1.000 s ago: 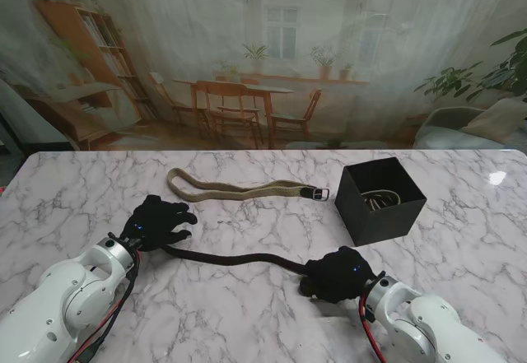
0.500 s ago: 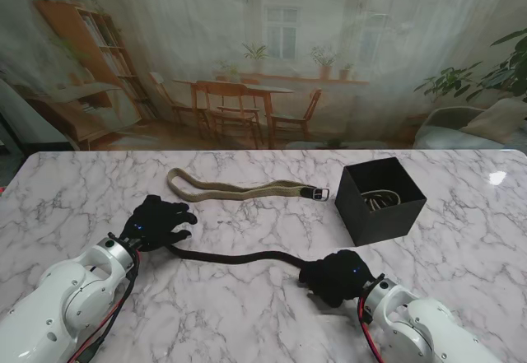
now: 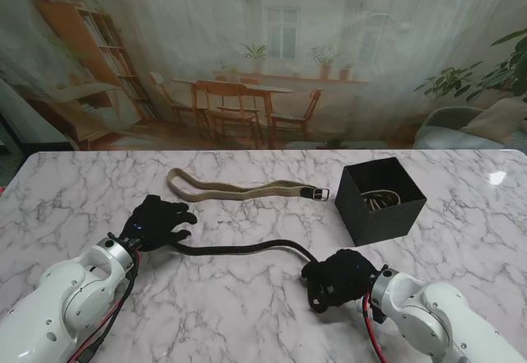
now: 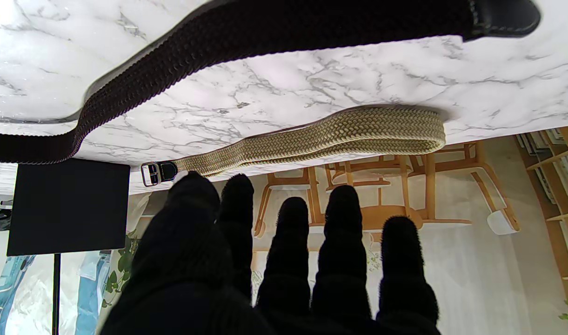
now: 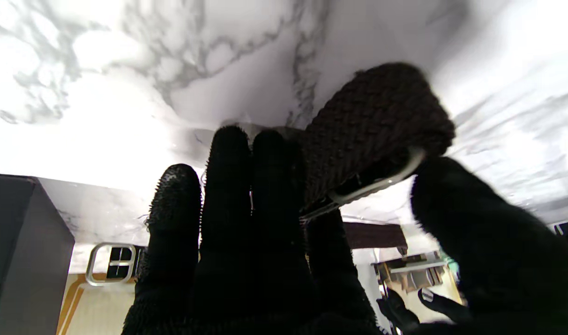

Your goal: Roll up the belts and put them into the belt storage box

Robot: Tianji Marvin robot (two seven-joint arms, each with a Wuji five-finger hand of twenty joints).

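A black woven belt (image 3: 239,249) lies across the near table between my two hands. My right hand (image 3: 339,276) is partly open around its buckle end. In the right wrist view the black belt (image 5: 372,116) curls over its metal buckle (image 5: 377,184), between fingers and thumb. My left hand (image 3: 156,221) is open with straight fingers (image 4: 344,218), over the belt's tail end (image 4: 497,14). A tan woven belt (image 3: 239,188) lies stretched out farther from me. The black storage box (image 3: 383,225) stands to the right with a rolled belt (image 3: 380,200) inside.
The tan belt's buckle (image 3: 321,193) lies just left of the box. White marble table top (image 3: 247,314) runs all around. In the left wrist view the tan belt (image 4: 335,135) and the box (image 4: 70,204) sit beyond my fingertips.
My right hand has turned and shifted slightly right with the buckle end. The black belt's middle has bowed into more of an arch and moved farther from me. The left hand has stayed put.
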